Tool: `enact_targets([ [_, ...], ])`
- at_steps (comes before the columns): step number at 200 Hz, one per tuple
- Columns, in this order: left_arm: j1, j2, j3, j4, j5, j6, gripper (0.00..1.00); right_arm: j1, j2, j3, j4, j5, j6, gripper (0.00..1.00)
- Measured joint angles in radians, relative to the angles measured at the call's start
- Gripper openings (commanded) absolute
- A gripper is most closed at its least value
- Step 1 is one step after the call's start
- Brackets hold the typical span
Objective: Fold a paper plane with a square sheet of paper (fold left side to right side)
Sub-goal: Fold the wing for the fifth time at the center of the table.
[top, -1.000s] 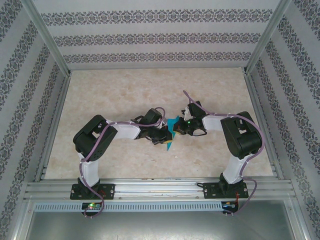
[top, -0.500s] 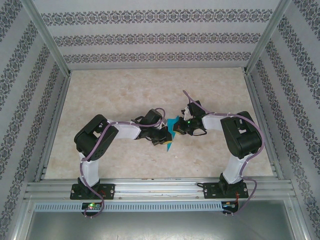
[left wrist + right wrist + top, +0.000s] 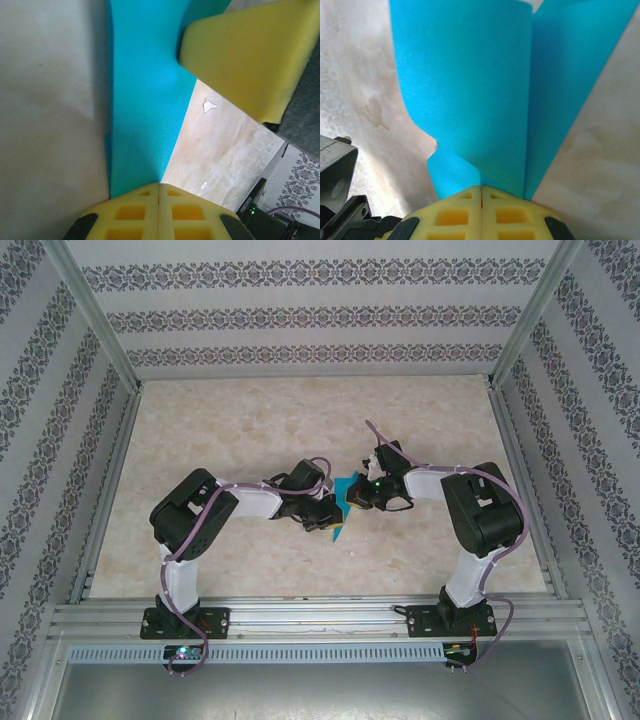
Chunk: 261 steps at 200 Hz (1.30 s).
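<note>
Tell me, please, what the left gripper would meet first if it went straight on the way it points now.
The left gripper pinches the blue paper; beyond that it would probably meet the table top just under the paper, though depth is unclear.

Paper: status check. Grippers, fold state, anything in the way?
Left gripper shut on paper. Right gripper shut on the same paper, opposite side. Paper creased into layers, pinched between both. No obstruction seen.
</note>
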Motion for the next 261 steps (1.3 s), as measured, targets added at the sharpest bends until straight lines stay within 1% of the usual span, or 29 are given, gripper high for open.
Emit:
enact_targets([
  [74,-0.001,0.001,0.0,-0.009,-0.007,0.024,0.0,0.0,-0.01,0.006,-0.02,0.0,0.0,0.0],
  [115,-0.003,0.002,0.0,-0.01,-0.008,0.031,0.0,-0.003,-0.074,0.005,-0.023,-0.005,0.0,0.0],
  [154,-0.003,0.003,0.0,-0.011,-0.008,0.034,0.0,-0.002,-0.119,-0.034,0.036,-0.019,0.001,0.0],
  [188,-0.003,0.005,0.008,-0.023,-0.008,0.041,0.0,0.003,-0.118,-0.08,0.078,-0.019,0.002,0.0],
  [225,-0.006,0.008,0.031,-0.067,-0.02,0.051,0.0,0.025,-0.096,-0.08,0.106,-0.011,0.001,0.0],
  [261,-0.008,0.012,0.047,-0.097,-0.024,0.053,0.0,0.026,-0.064,-0.08,0.11,0.011,-0.005,0.0],
])
